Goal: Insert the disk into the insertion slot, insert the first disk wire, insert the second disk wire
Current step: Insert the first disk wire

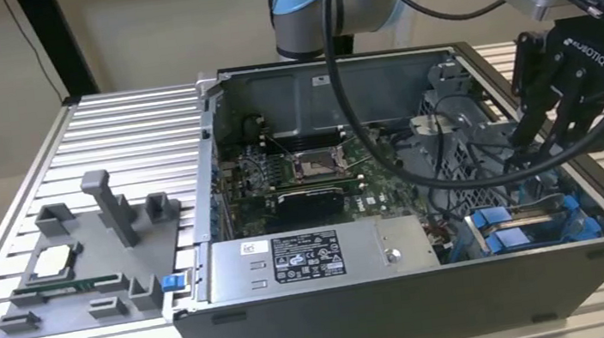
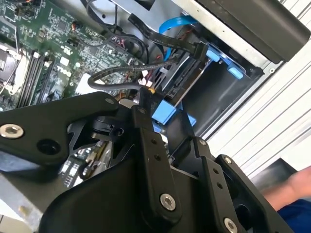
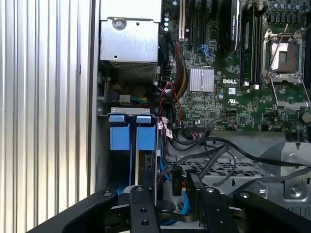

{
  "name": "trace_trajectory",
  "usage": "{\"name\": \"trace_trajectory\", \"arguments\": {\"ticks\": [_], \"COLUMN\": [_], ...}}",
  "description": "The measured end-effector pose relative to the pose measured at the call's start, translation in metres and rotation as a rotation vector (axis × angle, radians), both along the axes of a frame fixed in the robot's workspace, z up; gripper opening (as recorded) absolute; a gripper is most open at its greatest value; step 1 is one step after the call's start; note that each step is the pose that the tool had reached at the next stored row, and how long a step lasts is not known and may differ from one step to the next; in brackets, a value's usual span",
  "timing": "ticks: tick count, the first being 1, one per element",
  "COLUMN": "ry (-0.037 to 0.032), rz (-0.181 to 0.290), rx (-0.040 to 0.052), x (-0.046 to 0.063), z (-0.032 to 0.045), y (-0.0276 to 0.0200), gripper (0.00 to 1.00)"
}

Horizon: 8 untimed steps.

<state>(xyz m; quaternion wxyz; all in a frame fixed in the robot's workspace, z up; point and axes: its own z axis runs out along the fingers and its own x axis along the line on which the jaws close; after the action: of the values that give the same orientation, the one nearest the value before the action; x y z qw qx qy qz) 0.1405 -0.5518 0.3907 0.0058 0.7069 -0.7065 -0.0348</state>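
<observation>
Hovering at the computer case's (image 1: 410, 298) near corner, exterior view's right: my hand (image 1: 539, 144), grip I cannot tell; insertion slot (image 3: 127, 111) contains disk (image 3: 120, 137), blue-framed.

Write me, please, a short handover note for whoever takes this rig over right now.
Gripper: over the drive end of the case, beside a black wire plug; grip unclear.
Disk: blue-framed, seated in the slot.
Done: disk insertion, by the look of it.
Left: both wire insertions; whether either is plugged in cannot be told.
</observation>
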Motion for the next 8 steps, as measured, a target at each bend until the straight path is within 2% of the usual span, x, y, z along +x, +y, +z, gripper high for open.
{"name": "trace_trajectory", "arguments": {"ticks": [8], "ry": [0.0012], "rz": [0.000], "rx": [-0.0001], "x": [0.0000], "z": [-0.0044], "y": [0.0000], "gripper": [1.00]}}
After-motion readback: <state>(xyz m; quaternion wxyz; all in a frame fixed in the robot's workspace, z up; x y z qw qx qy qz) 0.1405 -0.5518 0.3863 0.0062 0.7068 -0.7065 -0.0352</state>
